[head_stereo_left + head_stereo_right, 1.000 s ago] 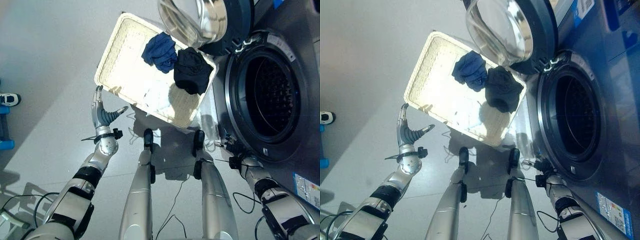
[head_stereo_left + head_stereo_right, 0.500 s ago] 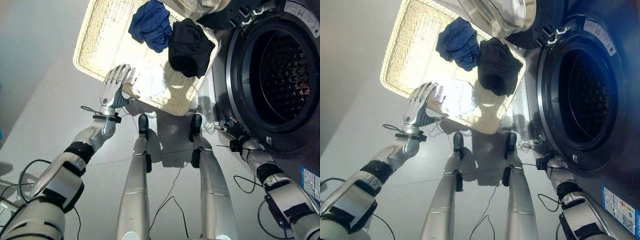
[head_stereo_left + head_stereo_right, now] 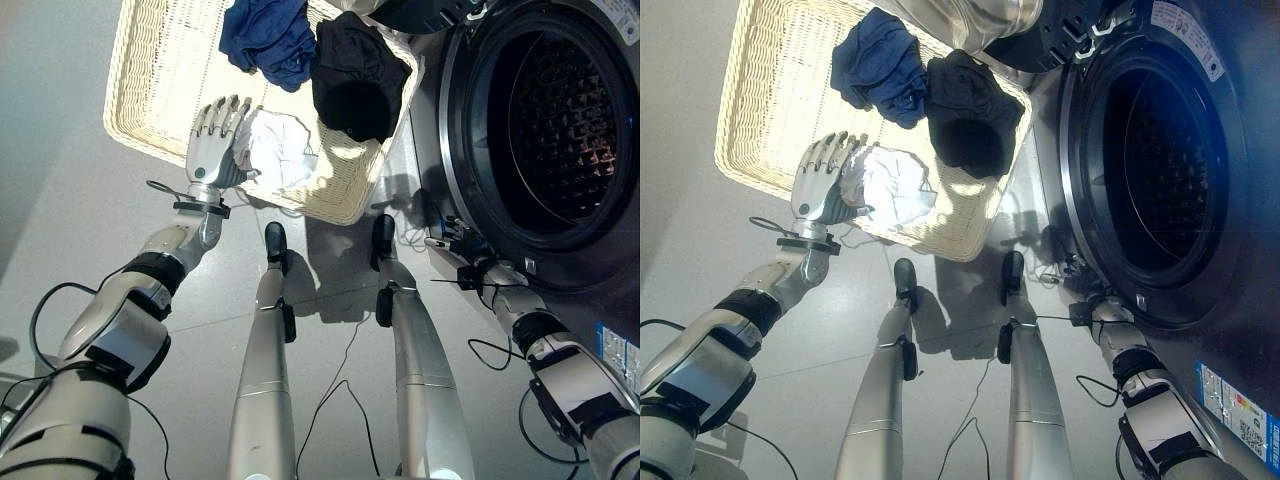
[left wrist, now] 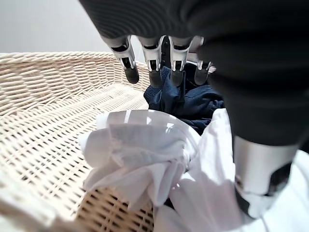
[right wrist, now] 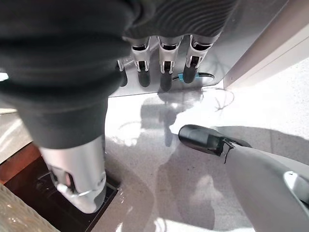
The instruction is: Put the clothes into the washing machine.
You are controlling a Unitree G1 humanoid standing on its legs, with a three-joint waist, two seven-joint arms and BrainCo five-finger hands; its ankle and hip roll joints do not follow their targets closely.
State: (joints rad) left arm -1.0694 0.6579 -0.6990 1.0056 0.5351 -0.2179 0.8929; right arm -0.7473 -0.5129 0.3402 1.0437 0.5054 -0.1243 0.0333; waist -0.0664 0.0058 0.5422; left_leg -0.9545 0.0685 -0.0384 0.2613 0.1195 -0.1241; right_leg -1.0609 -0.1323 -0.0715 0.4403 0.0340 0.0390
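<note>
A front-loading washing machine (image 3: 540, 130) stands with its drum open, beside a wicker basket (image 3: 150, 90) on the floor holding blue (image 3: 265, 35), black (image 3: 355, 70) and white clothes (image 3: 280, 150). The left hand (image 3: 215, 150), fingers spread, hovers over the white garment, about to grasp; closing comes next. The right hand (image 5: 161, 67) hangs relaxed near the machine.

Basket (image 3: 140, 90) left of washing machine (image 3: 540, 140); three garments (image 3: 275, 150) in basket.

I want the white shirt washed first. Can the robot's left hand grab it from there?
Probably yes. The left hand is open right over the white garment in the wicker basket, with nothing between them.
</note>
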